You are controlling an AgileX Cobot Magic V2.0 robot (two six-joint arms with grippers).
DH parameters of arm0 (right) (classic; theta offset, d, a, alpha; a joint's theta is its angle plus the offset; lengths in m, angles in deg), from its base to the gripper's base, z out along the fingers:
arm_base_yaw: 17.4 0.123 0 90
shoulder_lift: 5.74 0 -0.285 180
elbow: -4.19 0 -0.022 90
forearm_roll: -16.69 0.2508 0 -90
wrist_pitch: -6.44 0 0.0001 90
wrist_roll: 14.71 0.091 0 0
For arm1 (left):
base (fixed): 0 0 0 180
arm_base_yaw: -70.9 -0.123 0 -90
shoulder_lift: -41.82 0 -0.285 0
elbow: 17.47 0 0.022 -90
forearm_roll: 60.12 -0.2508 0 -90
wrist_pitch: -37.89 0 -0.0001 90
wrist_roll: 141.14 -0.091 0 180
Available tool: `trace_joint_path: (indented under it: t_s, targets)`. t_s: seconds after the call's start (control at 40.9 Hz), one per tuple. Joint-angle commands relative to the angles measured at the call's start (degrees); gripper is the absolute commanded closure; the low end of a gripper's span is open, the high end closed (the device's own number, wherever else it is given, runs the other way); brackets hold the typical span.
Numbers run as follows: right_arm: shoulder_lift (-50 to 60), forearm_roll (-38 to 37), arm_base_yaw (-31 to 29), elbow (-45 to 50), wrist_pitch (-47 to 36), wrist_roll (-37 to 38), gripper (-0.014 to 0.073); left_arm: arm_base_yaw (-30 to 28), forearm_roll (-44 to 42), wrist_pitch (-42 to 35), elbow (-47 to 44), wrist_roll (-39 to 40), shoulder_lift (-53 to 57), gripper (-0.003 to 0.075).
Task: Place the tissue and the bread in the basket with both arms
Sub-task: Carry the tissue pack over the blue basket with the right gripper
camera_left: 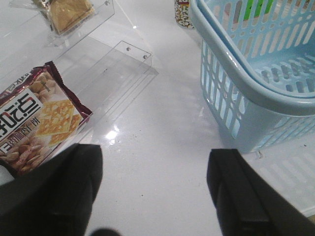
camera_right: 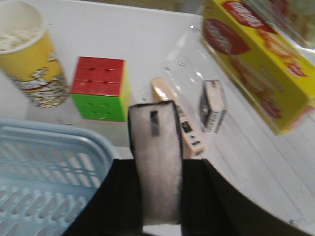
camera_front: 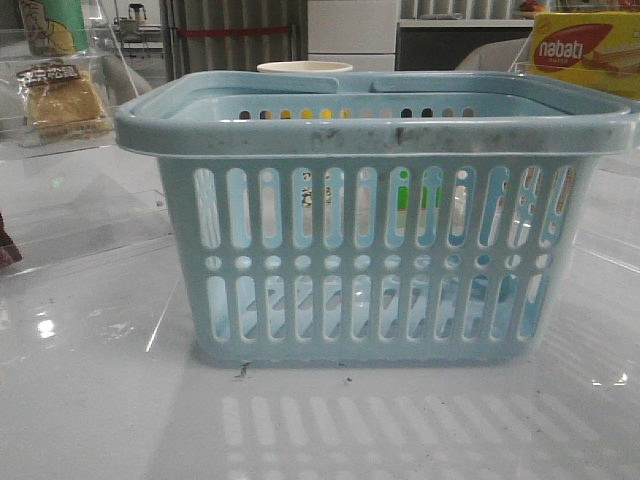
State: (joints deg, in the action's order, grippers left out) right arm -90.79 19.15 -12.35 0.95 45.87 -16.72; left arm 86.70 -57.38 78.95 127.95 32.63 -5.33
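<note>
tabletop [camera_front: 90, 400]: white, glossy, carries everything.
basket [camera_front: 370, 215]: light-blue, slotted sides, scuffed rim, upright mid-tabletop in front view; handles folded down on the rim. Nothing clearly lying inside it.
nabati box [camera_right: 256, 59]: yellow-red, far right behind the basket, on a clear acrylic stand.
snack bag [camera_left: 34, 120]: dark red, cracker and peanut print, lying on a clear acrylic stand [camera_left: 106, 78] left of the basket.
bread [camera_front: 65, 100]: golden-brown square in clear wrapper with dark label, far left on a clear stand, well apart from the basket.
popcorn cup [camera_right: 29, 54]: yellow, behind the basket.
cube [camera_right: 101, 88]: red top, green face, just beside the popcorn cup.
tissue [camera_right: 155, 167]: low pack, pale with a black edge in right wrist view, held outside the basket near its rim.
left claw [camera_left: 152, 194]: jaws wide apart, empty, above bare tabletop beside the basket.
right claw [camera_right: 157, 201]: closed on the tissue, fingers gripping both its sides.
</note>
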Motion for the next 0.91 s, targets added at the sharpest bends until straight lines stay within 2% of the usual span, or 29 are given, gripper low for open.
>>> trace_joint_path:
  t_s: [0.0,0.147,0.294,0.539,0.734,0.808,0.881]
  targets:
    - [2.69,0.15,6.16,-2.22,-3.2,-0.34,0.04,0.35,0.17,-4.5,1.53,-0.06,-0.11,0.0213]
    - [1.37,0.15,15.07,-2.03,-3.06,-0.34,0.04,0.35,0.17,-4.5,1.53,-0.06,-0.11,0.0213]
    - [-1.96,0.21,20.02,-2.03,-2.99,-0.34,0.04,0.35,0.17,-4.5,1.53,-0.06,-0.11,0.0213]
    - [-10.5,4.47,21.37,-2.03,-2.42,-0.34,0.04,0.35,0.17,-4.5,1.53,-0.06,-0.11,0.0213]
    - [-17.33,4.71,21.37,-2.03,-2.36,-0.34,0.0386,0.35,0.17,-4.5,1.53,-0.06,-0.11,0.0213]
    - [-19.08,4.71,21.37,-2.03,-2.36,-0.34,0.0314,0.35,0.17,-4.5,1.53,-0.06,-0.11,0.0213]
    - [-20.47,4.71,21.37,-2.03,-2.51,-0.34,0.0156,0.35,0.17,-4.5,1.53,-0.06,-0.11,0.0213]
